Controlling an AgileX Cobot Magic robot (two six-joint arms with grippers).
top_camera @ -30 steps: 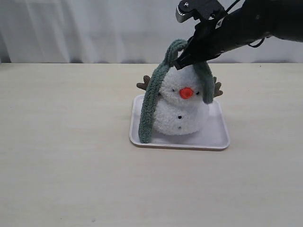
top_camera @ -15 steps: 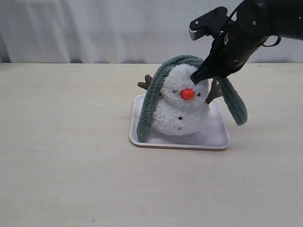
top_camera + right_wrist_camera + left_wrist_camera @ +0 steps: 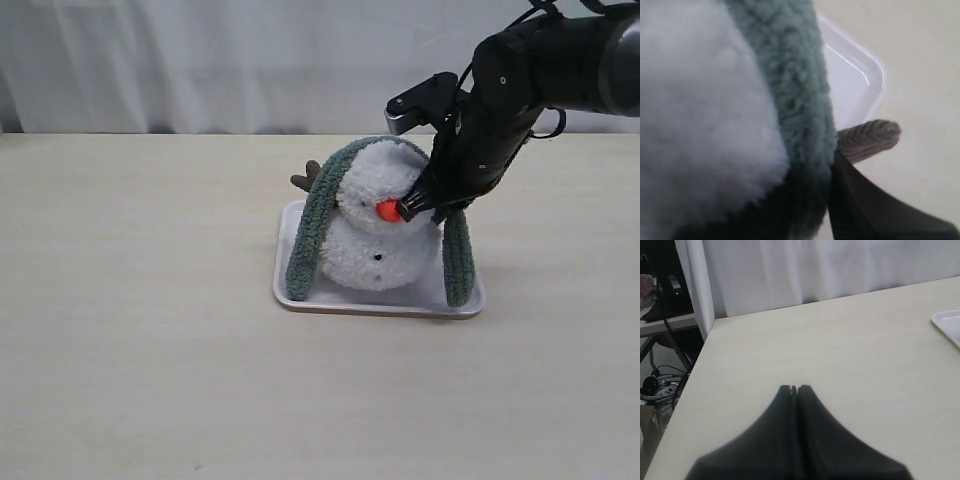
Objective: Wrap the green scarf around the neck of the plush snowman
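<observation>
The counter [image 3: 150,380] carries a white tray [image 3: 380,309] with the plush snowman [image 3: 375,245] upright on it. The green scarf [image 3: 310,235] lies over its head, 1 end down each side. My right fingers [image 3: 412,208] are at its cheek, grip unclear. My left fingers [image 3: 794,388] are together.

No readable txt, labels, brand marks, nos. or signs in any view.
</observation>
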